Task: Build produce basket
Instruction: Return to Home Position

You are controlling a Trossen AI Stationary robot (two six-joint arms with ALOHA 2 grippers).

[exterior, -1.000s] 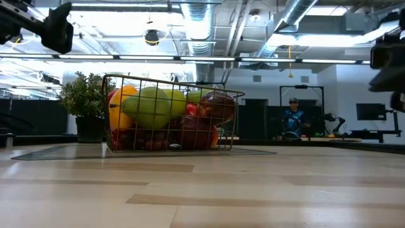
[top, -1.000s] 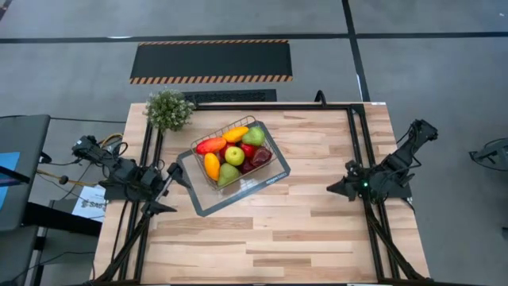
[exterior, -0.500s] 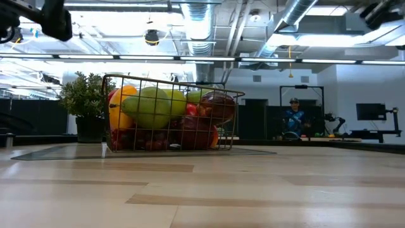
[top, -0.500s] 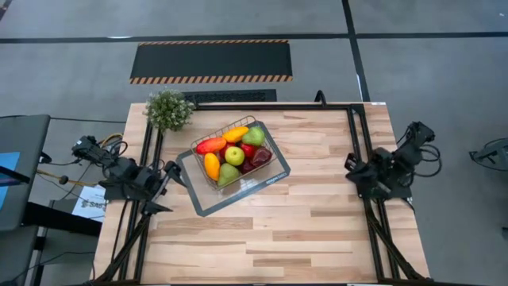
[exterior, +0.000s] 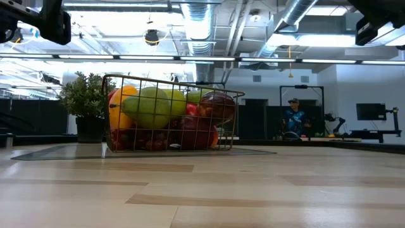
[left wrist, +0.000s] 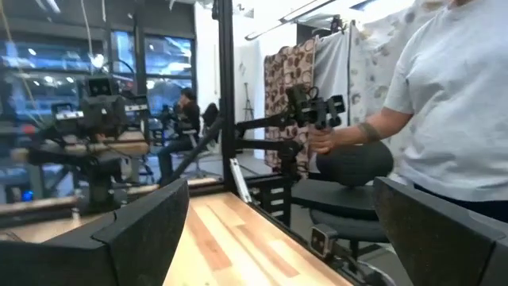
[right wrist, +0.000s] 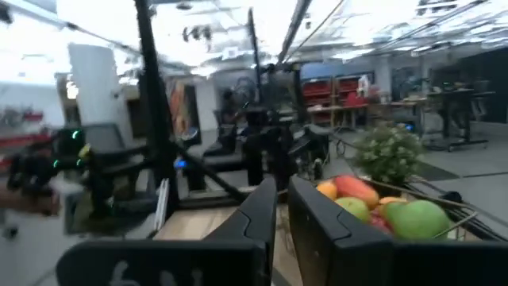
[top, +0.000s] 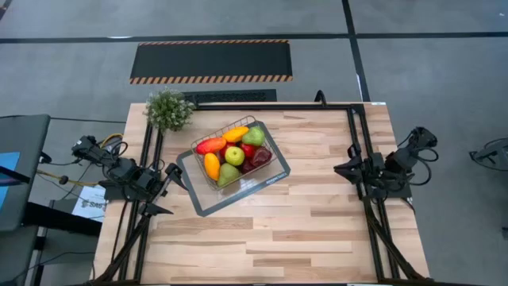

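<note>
The silver wire basket (top: 252,141) stands on its flat grey tray (top: 213,202) left of the table's middle. It holds the produce (top: 233,156): red, orange, yellow and green pieces and dark grapes. The low view shows the basket (exterior: 223,120) heaped with fruit (exterior: 152,107). My left gripper (top: 171,174) hovers open at the tray's left corner, touching nothing; its wrist view (left wrist: 278,238) looks across the table. My right gripper (top: 341,169) is nearly shut and empty by the right rail, pointing at the basket; its wrist view (right wrist: 282,202) shows the fruit (right wrist: 373,208).
A bushy potted plant (top: 168,110) stands at the far left corner. Black frame rails (top: 357,143) run along both sides. A person in a white shirt (left wrist: 444,103) stands beyond the table's near edge, another person (exterior: 292,117) far back. Bare wood lies near and right of the tray.
My right arm has lifted into the low view's top right corner. Its gripper has swung from the near-left toward the far edge and now points level at the basket. The basket and produce have stayed put.
</note>
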